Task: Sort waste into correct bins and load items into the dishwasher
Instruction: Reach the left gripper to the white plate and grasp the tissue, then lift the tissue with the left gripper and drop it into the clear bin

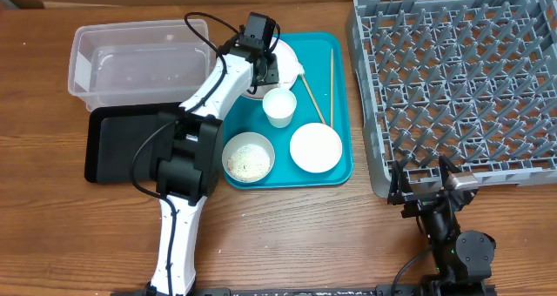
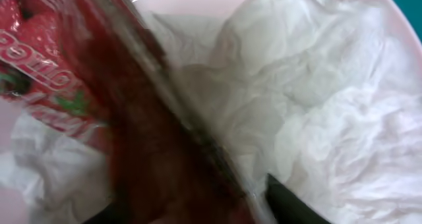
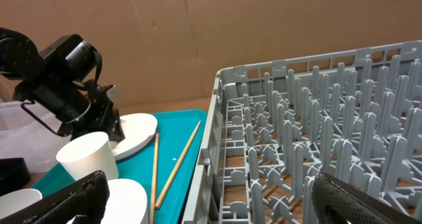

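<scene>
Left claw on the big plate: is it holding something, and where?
Cannot tell. The left claw is down among the red wrapper and crumpled napkin on the plate, but the blurry close-up shows no clear grip.

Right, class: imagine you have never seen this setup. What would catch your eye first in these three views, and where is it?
The big grey dish rack fills the right of the overhead view. The left gripper is down over the white plate at the back of the teal tray; its wrist view is filled by a red strawberry-print wrapper against a crumpled white napkin.
</scene>
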Robot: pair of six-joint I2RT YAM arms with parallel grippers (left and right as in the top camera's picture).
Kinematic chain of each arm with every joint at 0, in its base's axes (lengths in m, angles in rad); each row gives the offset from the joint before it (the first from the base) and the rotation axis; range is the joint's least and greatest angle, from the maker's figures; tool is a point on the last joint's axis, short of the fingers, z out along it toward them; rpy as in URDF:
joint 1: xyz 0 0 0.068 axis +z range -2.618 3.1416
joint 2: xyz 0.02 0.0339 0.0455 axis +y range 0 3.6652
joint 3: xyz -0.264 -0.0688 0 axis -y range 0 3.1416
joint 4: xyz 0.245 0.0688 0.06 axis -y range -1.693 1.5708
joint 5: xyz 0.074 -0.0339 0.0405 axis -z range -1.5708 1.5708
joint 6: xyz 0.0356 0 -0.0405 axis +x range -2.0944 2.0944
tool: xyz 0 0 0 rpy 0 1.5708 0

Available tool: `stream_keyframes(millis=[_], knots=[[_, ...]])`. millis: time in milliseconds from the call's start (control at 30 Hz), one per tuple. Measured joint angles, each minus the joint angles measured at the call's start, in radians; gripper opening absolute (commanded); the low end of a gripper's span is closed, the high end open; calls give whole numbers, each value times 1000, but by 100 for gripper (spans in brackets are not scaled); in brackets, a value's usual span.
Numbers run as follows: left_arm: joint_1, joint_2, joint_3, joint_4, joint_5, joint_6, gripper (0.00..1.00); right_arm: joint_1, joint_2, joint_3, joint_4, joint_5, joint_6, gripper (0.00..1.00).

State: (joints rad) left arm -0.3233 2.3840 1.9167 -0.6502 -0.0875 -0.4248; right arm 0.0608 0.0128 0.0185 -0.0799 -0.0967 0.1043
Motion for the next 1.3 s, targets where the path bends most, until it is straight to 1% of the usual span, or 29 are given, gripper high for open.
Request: stream_keyframes(millis=[33,67,100,267,400,533,700,833,1067,1300], knots=[[0,1,1,0,0,-2,14,0,0,0,0,0,0,100],[0,1,1,0,0,-1,8,0,0,0,0,0,0,100],[0,2,1,0,0,-2,4,0,0,0,0,0,0,100],[0,3,4,-5,2,-3,4,0,0,0,0,0,0,100],[0,7,44,-81,27,-3,4,0,0,0,0,0,0,100],[0,17,179,-254,43,0,4,0,0,0,0,0,0,100],[0,21,414,-498,50,13,4,0,0,0,0,0,0,100],[0,21,568,-657,50,16,4,0,0,0,0,0,0,100],[0,21,745,-837,50,29,4,0,0,0,0,0,0,100],[8,21,909,-967,50,43,4,0,0,0,0,0,0,100]])
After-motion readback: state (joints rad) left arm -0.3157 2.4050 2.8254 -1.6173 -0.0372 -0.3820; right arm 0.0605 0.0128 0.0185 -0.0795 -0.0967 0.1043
